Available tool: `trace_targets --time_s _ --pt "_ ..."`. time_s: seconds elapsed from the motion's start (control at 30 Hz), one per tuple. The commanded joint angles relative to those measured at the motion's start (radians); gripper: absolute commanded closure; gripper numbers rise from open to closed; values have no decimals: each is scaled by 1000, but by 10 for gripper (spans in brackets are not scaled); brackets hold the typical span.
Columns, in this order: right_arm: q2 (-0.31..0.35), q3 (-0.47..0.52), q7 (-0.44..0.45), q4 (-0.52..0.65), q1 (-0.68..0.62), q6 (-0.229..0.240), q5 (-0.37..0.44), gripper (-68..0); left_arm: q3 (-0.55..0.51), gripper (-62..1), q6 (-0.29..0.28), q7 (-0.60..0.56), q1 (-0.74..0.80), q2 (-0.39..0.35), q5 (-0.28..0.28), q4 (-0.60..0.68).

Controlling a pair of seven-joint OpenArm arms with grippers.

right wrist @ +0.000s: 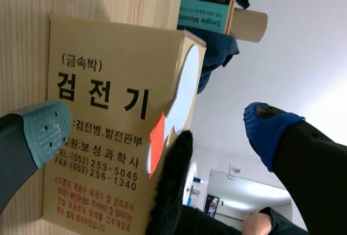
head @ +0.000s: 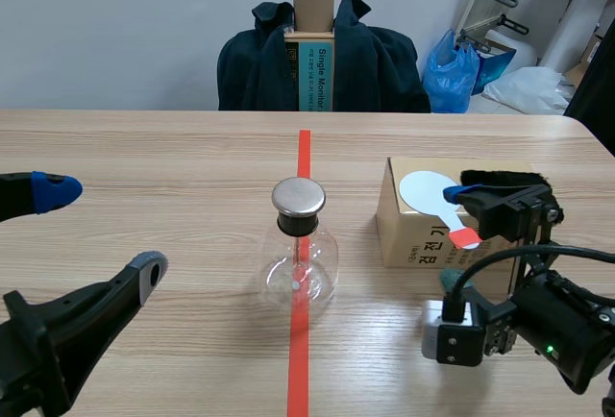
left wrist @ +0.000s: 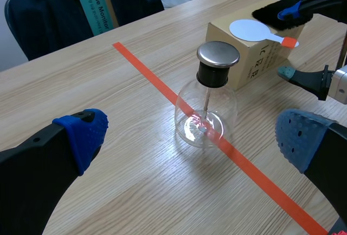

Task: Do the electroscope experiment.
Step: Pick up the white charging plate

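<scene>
- Glass electroscope flask (head: 303,261), metal-capped, rod hanging inside, stands mid-table (head: 144,148).
- Cardboard box (head: 408,239) at its 3 o'clock carries white paddle (head: 426,191) and black fur (head: 500,182).
- Left gripper (head: 101,230) at 9 o'clock: wide open, empty.
- Right gripper (right wrist: 157,129): open, empty, straddling box edge.

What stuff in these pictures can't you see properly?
1. Whatever hangs from the rod inside the glass flask: too small and lost in glare, scene and left wrist views.
2. Black fur: cut off by the picture edge, right wrist view.
3. Box: one end hidden behind the right arm, scene view.
</scene>
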Motion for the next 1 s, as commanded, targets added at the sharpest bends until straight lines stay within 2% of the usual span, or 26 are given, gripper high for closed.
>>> trace_targets --time_s 0.0,0.07,0.1,0.33,0.57,0.77,0.8,0.97 --pt "10 4 -6 14 5 -15 6 -679 1 -623 -3 -17 -3 2 -10 19" --pt "12 5 -6 14 5 -15 6 -668 1 -623 -3 -17 -3 2 -10 19" --pt "12 8 -7 14 5 -15 6 -641 1 -623 -3 -17 -3 2 -10 19" --pt "11 23 -17 14 6 -33 6 -347 1 -623 -3 -17 -3 2 -10 19" --pt "11 24 -59 14 6 -33 6 -208 1 -623 -3 -17 -3 2 -10 19" --pt "8 24 -67 14 6 -33 6 -27 1 -623 -3 -17 -3 2 -10 19" --pt "8 24 -63 14 6 -33 6 -6 1 -623 -3 -17 -3 2 -10 19" --pt "9 24 -64 14 6 -33 6 -7 1 -623 -3 -16 -3 2 -10 19"
